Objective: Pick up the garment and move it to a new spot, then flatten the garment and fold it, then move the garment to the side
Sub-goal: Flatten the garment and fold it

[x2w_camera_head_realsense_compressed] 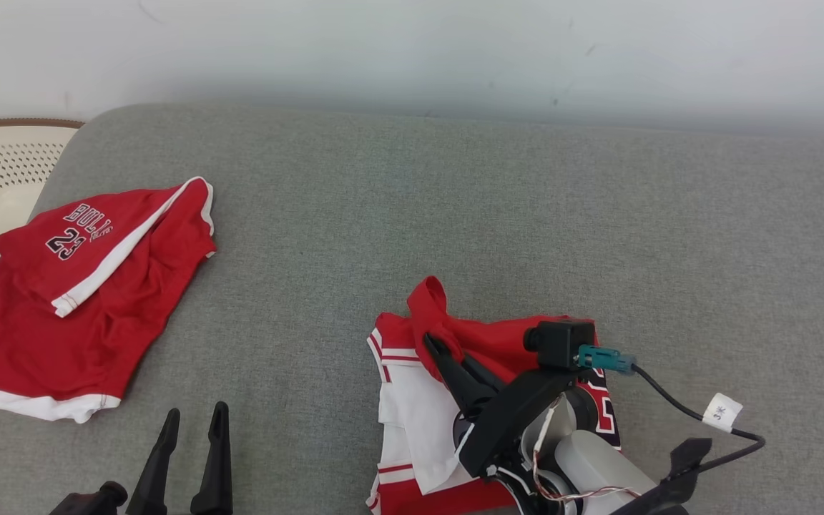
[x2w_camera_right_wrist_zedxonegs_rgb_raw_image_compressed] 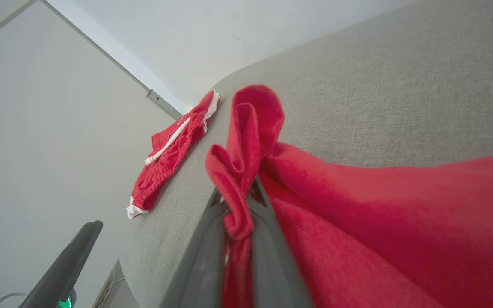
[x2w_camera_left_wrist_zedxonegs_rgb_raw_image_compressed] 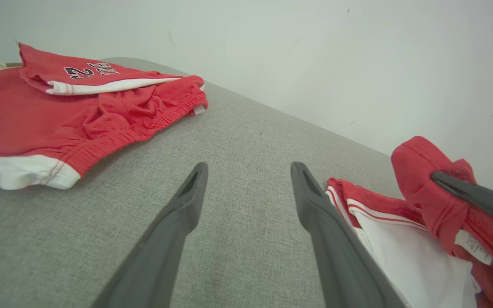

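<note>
The red-and-white garment [x2w_camera_head_realsense_compressed: 412,408] lies rumpled on the grey fabric surface [x2w_camera_head_realsense_compressed: 455,214], one red fold raised.

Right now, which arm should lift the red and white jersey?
Right. The right claw is shut on a fold of the red-and-white cloth jersey; the left claw is open and empty.

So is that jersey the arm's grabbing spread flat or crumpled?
Crumpled: the right tool pinches a raised fold of the jersey; white layers overlap below.
</note>
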Controlling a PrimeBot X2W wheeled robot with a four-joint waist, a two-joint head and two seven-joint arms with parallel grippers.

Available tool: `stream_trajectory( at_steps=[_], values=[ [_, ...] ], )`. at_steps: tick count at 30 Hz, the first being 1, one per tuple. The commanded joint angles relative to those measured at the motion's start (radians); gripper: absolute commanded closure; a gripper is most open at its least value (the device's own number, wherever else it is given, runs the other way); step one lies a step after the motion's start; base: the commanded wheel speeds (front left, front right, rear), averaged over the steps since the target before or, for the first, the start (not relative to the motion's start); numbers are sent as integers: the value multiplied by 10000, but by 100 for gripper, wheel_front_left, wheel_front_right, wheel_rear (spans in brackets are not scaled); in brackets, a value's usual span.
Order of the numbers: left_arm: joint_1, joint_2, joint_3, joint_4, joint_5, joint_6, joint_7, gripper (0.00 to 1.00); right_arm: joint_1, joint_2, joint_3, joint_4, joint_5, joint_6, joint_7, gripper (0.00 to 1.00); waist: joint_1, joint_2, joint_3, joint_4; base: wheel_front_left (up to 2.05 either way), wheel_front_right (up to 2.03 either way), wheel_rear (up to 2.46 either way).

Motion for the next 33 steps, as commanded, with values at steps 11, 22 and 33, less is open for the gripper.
stream_trajectory(
  at_steps=[11,22,33],
  values=[
    [0,2,110,130,-87,0,-43,0,-488,213,304,1094,194,1,-711,0,0,0,-51,17,0,0,0],
    [182,3,250,61,17,-1,-43,0,-339,-540,-267,80,243,1,-1759,0,0,0,-241,-197,0,0,0],
    [288,1,339,27,12,0,-43,0,456,-1613,-961,-631,-939,1,-1527,0,0,0,-329,-273,0,0,0]
  ],
)
